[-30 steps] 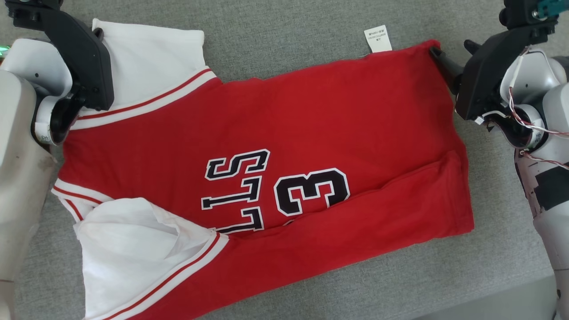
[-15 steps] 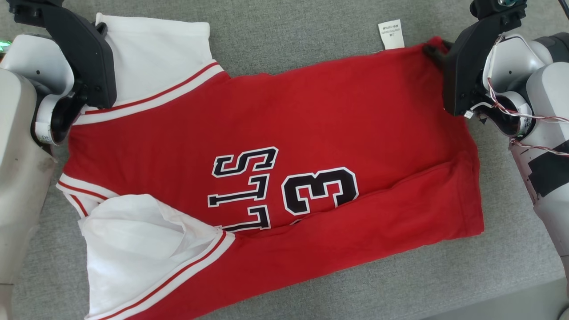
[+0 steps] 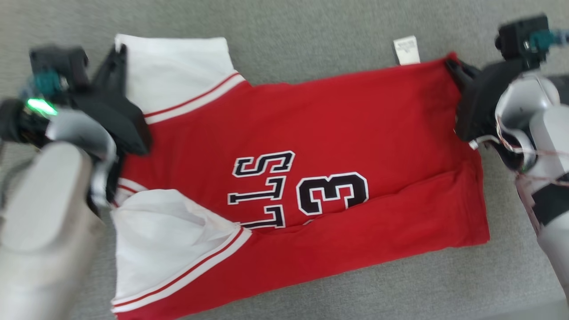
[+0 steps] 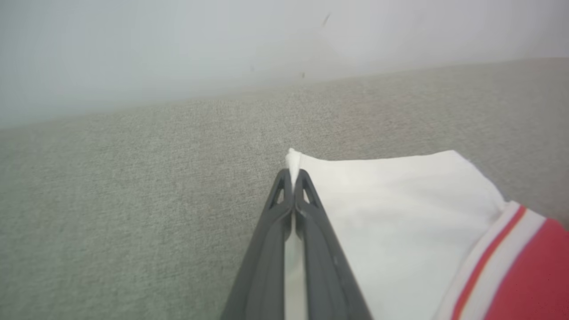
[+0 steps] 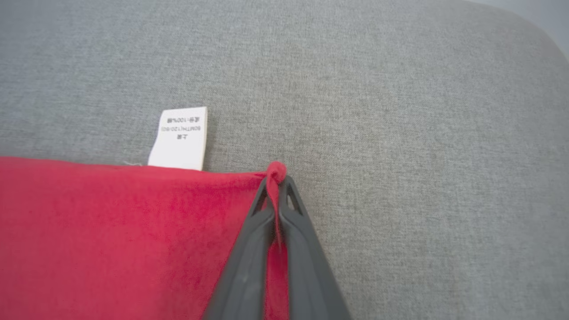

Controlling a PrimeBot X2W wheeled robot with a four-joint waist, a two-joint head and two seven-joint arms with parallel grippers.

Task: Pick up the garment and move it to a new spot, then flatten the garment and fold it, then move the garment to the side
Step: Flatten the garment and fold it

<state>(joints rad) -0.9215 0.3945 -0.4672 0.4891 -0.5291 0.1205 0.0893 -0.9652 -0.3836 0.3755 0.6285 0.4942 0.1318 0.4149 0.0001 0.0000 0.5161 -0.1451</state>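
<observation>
The red-and-white jersey [image 3: 338, 133] is lying spread out on the grey fabric surface [image 3: 311, 35], near edge folded over, I think (the head view's blurry). Left gripper [image 4: 292, 174] jaws are pinching the white sleeve corner. Right gripper [image 5: 275, 178] jaws are pinching the red hem corner, near the care tag [image 5: 180, 138].

I get soft, even light with barely any shadow. My head view smears with motion, lightly over the shirt [image 3: 355, 115], worst over the left arm [image 3: 44, 213], where a green lamp [image 3: 40, 106] flares. Wrist views are sharper, though the wall [image 4: 178, 44] looks hazy.
</observation>
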